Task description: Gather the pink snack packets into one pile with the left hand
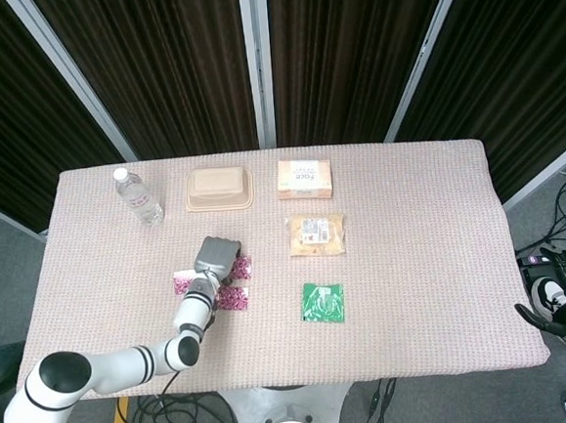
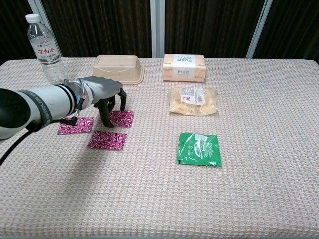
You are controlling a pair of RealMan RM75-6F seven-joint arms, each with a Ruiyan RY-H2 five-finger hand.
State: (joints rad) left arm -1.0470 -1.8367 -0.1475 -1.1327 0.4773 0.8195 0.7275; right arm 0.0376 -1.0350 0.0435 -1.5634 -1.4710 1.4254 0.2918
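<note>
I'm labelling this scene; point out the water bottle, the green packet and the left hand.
Water bottle [image 2: 46, 51]: chest view, on its label.
Green packet [image 2: 199, 149]: chest view, middle of its face.
Left hand [image 2: 101, 91]: chest view, back of the hand above the pink packets.

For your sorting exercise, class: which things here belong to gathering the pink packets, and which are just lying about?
Belong: left hand; pink snack packets.

Lying about: water bottle; beige container; tissue box; clear snack bag; green packet.
</note>
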